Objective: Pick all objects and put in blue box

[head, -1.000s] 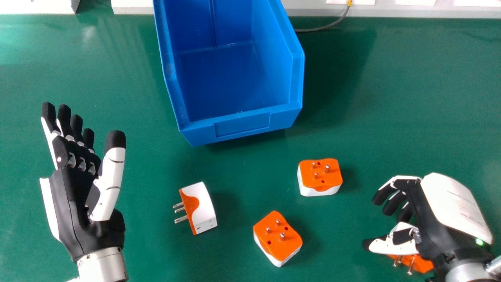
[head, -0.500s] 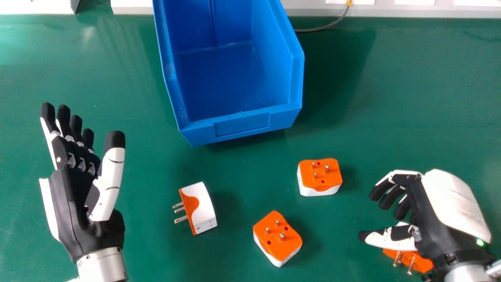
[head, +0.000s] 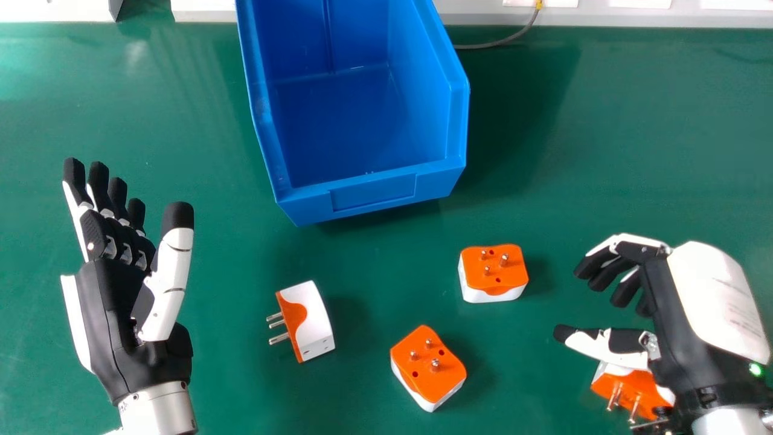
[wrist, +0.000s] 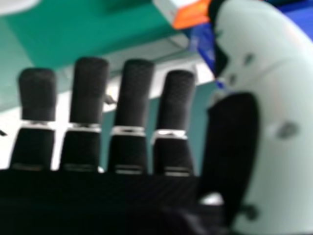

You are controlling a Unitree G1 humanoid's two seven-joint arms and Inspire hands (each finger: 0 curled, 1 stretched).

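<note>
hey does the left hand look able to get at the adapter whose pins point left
Probably yes: the left hand is open, and only green table shows between it and that adapter.

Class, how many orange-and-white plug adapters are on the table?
4: one adapter, pins pointing left, right of the left hand; a second at the head view's bottom centre; a third above and right of that; a fourth partly hidden by the right hand.

The head view faces forward and down. The view at the right robot hand [head: 700, 302] looks closely along its fingers [wrist: 88, 93]; both include the tabletop [head: 604, 151].
</note>
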